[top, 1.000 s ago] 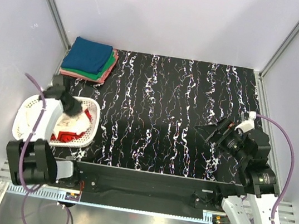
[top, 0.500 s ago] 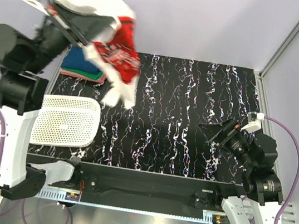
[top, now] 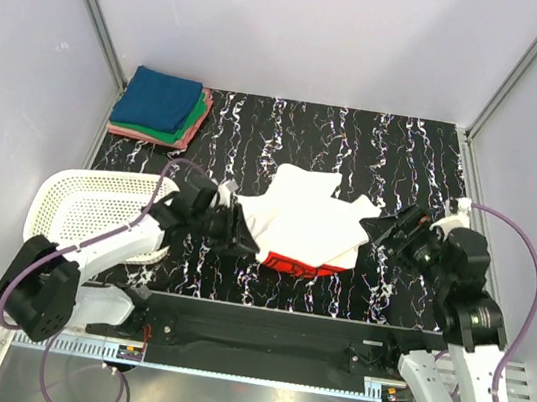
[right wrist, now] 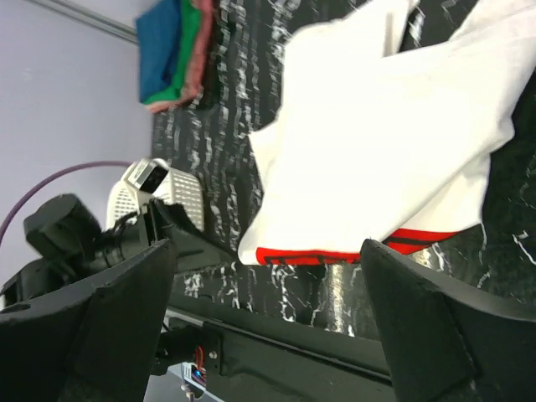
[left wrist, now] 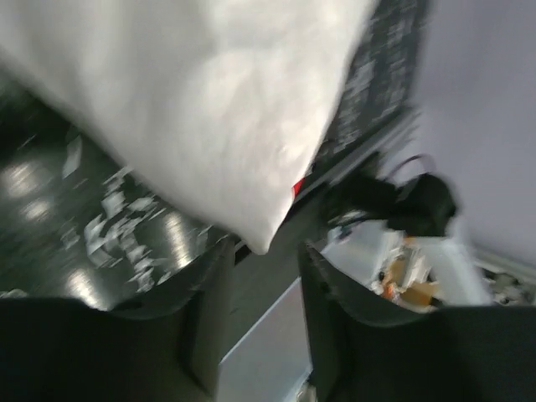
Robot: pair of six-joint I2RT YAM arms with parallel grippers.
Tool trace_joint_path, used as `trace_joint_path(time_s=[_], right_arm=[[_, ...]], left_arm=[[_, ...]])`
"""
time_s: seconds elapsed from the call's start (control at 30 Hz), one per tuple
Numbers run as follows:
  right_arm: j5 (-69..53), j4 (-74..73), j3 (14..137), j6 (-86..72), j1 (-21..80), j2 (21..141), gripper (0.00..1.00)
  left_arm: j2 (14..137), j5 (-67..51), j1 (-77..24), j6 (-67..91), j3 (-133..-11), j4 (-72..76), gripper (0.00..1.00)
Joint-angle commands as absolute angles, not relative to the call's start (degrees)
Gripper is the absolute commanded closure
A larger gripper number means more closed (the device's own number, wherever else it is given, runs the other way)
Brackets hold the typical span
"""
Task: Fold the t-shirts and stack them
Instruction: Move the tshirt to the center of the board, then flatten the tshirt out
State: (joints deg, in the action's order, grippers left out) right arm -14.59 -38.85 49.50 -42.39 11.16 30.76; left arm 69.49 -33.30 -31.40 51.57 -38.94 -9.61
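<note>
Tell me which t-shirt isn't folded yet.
The white t-shirt, lying rumpled in the middle; the blue shirt, green shirt and pink shirt sit folded in one far-left stack.

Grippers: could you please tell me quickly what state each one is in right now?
Left gripper: open, with a corner of the white t-shirt just at its fingertips.
Right gripper: open, holding nothing.

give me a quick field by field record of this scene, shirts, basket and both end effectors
white t-shirt: unfolded, crumpled mid table, red print edge showing at its near side
folded stack: blue on green on pink, far left corner
basket: near left, no cloth visible inside
left end effector: open, at the shirt's left corner
right end effector: open wide, beside the shirt's right edge
stage: white shirt not yet folded or stacked
</note>
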Motion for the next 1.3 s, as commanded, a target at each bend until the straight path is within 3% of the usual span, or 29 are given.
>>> trace_joint_path(time_s=[0.0,0.17,0.3,0.5,0.6,0.7,0.8,0.9,1.17,1.27], right_arm=[[-12.04,-37.98,47.12,-40.96,11.43,36.54,0.02],[-16.08,-27.17,44.47,-39.03,11.51,49.8,0.16],[-8.91,-28.9,53.15,-33.77,13.88,70.1,0.26],[-10.54,-28.3,65.03,-28.14,16.87,88.84,0.29],[-6.79,-30.57,68.81,-25.41,17.23,94.56,0.3],[-2.58,-31.29,68.74,-22.6,17.23,96.06,0.28],[0.54,-28.84,68.2,-22.68,17.23,95.36,0.24],[-10.96,-22.95,70.82,-19.26,17.23,98.25,0.25],[-15.29,-23.39,77.96,-17.76,17.23,109.94,0.37],[-14.24,-23.03,77.08,-16.26,17.23,110.74,0.5]], left_arm=[[63.21,-26.74,-31.38,45.27,-37.8,-11.76,0.5],[58.53,-15.14,-31.29,40.97,-42.0,-23.27,0.34],[62.83,-12.11,-31.11,39.29,-45.44,-27.16,0.3],[72.76,-16.44,-26.46,42.72,-43.76,-20.38,0.29],[79.16,-2.35,-25.93,39.82,-50.08,-25.83,0.29],[83.74,-0.18,-25.05,39.03,-55.36,-27.6,0.29],[86.39,2.17,-25.05,38.94,-57.92,-26.9,0.31],[90.17,3.95,-24.96,38.85,-58.8,-26.11,0.32],[99.92,0.26,-24.78,38.14,-63.19,-25.13,0.43],[100.11,-1.84,-24.7,38.06,-63.02,-23.39,0.6]])
